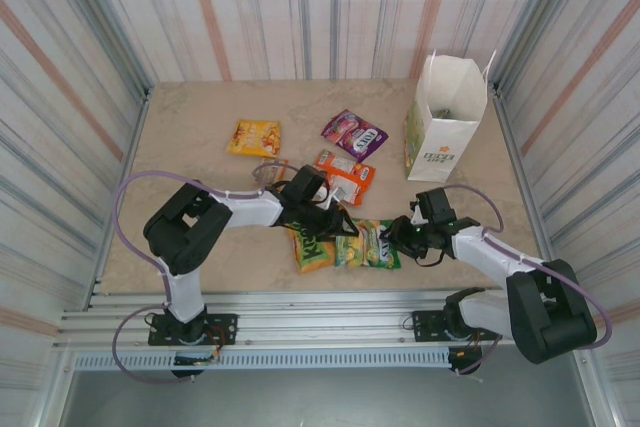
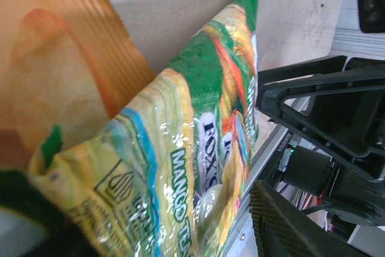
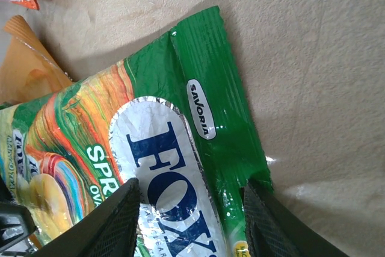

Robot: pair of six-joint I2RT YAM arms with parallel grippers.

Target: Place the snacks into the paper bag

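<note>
The surface (image 1: 200,117) carries the white paper bag (image 1: 447,122) upright at its far right corner, beyond the right arm. The green packet (image 3: 180,136) lies flat, lengthwise under the right pincer (image 3: 191,194), whose jaws stand apart along its length, not yet pinching. That arm is nearer the bag.

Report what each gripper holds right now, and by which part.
Right gripper: nothing clamped; its jaws stand apart over the green end of the green-yellow packet. Left gripper: the packet lies close against it, but is not yet held.
</note>
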